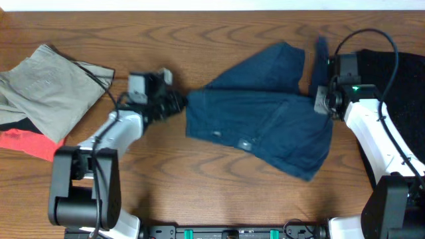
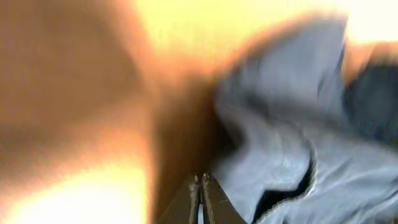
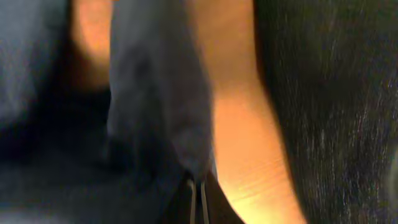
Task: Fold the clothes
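The dark navy-blue garment (image 1: 265,123) lies wrinkled and partly folded at the table's middle, its small button (image 1: 246,144) near the front. My left gripper (image 1: 179,104) is at its left edge. In the blurred left wrist view the fingers (image 2: 200,186) are pressed together, with the blue cloth (image 2: 280,143) right beside them. My right gripper (image 1: 323,99) is at the garment's upper right. Its fingers (image 3: 196,185) are shut on a strip of the navy cloth (image 3: 158,93). The khaki-grey piece (image 1: 46,86) and the coral-red piece (image 1: 26,143) lie at the far left.
A black fabric (image 1: 398,79) covers the table's right side; it also shows in the right wrist view (image 3: 329,106). Bare wooden table (image 1: 199,179) lies in front of the garment. Cables run from both arms.
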Robot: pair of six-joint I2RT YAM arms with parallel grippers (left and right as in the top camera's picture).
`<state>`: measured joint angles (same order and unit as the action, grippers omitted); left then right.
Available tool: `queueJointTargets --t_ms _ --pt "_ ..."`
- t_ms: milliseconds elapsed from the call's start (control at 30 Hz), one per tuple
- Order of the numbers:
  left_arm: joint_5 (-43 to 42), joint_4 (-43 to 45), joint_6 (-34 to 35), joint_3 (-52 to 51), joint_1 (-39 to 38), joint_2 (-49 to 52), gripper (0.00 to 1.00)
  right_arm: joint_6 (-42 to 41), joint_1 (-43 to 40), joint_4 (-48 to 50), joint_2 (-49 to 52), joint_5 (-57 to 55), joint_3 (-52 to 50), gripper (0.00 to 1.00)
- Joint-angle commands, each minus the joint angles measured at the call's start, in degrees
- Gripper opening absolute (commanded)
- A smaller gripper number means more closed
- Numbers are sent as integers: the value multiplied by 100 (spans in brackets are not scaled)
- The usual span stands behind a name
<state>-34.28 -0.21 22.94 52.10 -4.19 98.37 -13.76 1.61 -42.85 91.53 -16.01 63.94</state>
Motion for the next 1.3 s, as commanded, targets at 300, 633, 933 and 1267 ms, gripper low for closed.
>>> queueJointTargets --t_ms 300,633,933,1267 --pt "-647 -1576 -15 1274 719 -74 54 -601 -48 -807 74 1644 -247 74" --pt "-2 -3228 -254 599 -717 17 76 -378 -59 -79 44 1628 -116 83" --pt "553 -1864 769 -162 -1508 177 81 -177 -57 -83 -691 1626 109 91" --pt "1755 -562 1038 -219 -1381 859 6 81 -59 -592 -1257 1622 109 91"
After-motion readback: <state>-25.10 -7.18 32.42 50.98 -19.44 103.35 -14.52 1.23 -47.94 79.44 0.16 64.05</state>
